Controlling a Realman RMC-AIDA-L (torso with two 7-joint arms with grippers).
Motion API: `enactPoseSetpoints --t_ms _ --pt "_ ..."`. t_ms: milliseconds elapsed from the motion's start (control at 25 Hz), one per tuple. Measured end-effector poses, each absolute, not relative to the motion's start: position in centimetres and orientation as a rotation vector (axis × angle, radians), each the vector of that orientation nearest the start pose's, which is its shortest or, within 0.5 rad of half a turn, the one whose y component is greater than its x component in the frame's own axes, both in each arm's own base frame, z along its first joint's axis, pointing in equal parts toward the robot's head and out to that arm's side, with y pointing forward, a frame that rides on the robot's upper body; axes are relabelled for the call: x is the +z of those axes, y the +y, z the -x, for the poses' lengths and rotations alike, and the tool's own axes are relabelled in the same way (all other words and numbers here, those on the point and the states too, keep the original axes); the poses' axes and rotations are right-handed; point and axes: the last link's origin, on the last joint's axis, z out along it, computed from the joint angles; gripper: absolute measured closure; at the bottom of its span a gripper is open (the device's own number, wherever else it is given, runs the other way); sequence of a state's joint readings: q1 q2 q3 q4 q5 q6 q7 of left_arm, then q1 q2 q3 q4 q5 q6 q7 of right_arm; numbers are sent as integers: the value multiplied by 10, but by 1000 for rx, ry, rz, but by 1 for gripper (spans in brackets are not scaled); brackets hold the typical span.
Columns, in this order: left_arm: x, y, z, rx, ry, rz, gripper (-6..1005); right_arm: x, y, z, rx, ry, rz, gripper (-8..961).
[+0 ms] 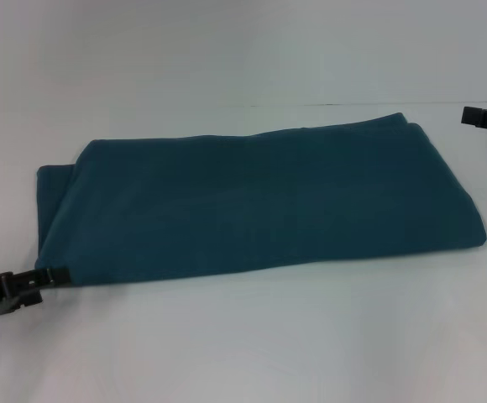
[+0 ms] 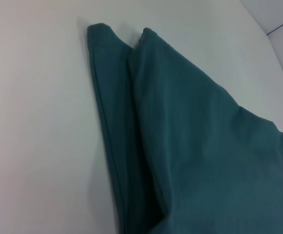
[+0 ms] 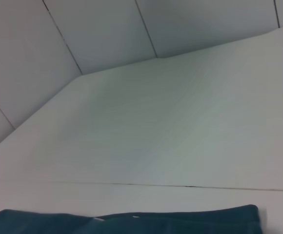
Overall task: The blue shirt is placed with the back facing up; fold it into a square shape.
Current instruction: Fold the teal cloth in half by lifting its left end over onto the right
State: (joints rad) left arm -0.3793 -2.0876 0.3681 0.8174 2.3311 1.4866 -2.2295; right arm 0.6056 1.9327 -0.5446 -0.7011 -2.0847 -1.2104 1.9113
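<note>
The left end effector [image 1: 49, 275] is pinching the blue shirt [image 1: 260, 201] at its near-left corner, seemingly for another fold; the right end effector [image 1: 479, 116], its grip unreadable, is idling beyond the shirt's far-right corner.

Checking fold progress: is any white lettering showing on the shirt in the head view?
No. The blue shirt lies folded on the table with only plain fabric showing.

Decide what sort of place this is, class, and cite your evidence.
Probably a robot test bench: a bare white tabletop, plain pale panelled walls, and a folded dark teal-blue fabric shirt.
</note>
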Motion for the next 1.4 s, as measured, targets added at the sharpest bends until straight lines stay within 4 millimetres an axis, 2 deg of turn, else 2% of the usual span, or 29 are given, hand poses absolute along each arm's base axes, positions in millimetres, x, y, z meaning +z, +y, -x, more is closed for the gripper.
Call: enactPoseSetpoints --t_ms 1400 --pt "46 303 363 -484 -1854 1948 158 103 403 -307 594 1168 2108 162"
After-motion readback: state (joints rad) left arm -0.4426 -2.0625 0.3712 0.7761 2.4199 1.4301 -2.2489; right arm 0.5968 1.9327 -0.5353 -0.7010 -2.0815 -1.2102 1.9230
